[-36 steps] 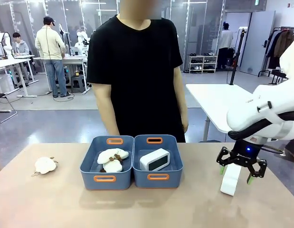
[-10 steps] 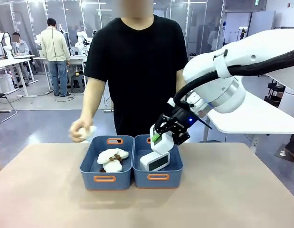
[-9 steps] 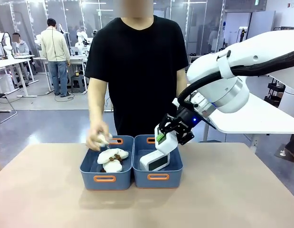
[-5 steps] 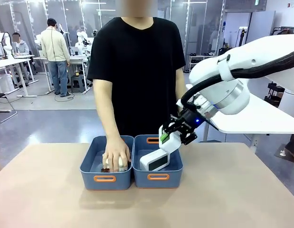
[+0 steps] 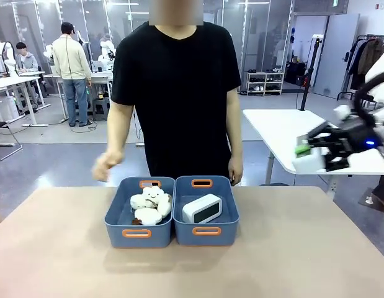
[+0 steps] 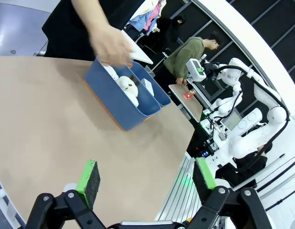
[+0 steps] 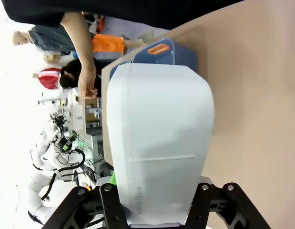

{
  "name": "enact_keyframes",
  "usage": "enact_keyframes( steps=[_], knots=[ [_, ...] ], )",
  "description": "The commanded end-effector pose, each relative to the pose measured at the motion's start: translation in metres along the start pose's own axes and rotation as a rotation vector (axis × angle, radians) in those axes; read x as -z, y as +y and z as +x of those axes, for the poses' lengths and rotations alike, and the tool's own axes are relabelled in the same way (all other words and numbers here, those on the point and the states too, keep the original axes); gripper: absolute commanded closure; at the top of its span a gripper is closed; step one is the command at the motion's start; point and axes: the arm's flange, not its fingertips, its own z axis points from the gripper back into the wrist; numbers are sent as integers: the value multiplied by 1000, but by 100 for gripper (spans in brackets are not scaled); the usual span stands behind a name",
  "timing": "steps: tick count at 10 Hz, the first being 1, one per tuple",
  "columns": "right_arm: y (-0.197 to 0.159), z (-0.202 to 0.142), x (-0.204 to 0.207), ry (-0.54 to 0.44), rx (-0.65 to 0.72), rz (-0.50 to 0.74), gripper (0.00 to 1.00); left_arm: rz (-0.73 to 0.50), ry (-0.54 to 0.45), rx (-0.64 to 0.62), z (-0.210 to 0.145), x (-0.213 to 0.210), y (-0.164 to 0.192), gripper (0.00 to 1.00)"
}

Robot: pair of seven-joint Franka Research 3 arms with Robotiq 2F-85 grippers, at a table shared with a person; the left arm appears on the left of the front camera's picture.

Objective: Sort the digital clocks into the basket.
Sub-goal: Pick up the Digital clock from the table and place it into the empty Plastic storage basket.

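The right gripper hung at about 3 o'clock in the front view, well above the table, clenched on a white digital clock, whose pale back faced the right wrist camera. A second digital clock lay in the right blue basket near centre. The left basket held plush toys. The person's hand hovered at 10 o'clock of the baskets. The left gripper stood spread apart, holding nothing, over the table
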Motion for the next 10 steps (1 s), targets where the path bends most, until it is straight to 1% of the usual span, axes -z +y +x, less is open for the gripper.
enact_keyframes(
  steps=[1, 2, 4, 5, 6, 7, 8, 9, 10],
  knots=[
    [1, 1, 31, 27, -33, 18, 93, 10, -1, -10, 0, 1, -4, 0],
    [13, 2, 56, 75, -50, -4, 93, 10, -1, -10, 0, 1, -4, 0],
    [56, 0, 134, 179, -86, -107, 93, 10, -1, -10, 0, 1, -4, 0],
    [70, -1, 171, 232, -87, -156, 93, 10, -1, -10, 0, 1, -4, 0],
    [79, -4, 202, 265, -84, -203, 93, 10, -1, -10, 0, 1, -4, 0],
    [83, -5, 229, 276, -78, -256, 93, 10, -1, -10, 0, 1, -4, 0],
    [85, -7, 254, 301, -69, -280, 93, 10, -1, -10, 0, 1, -4, 0],
    [87, -9, 270, 301, -82, -327, 93, 10, -1, -10, 0, 1, -4, 0],
    [89, -12, 277, 318, -75, -332, 93, 10, -1, -10, 0, 1, -4, 0]
  ],
)
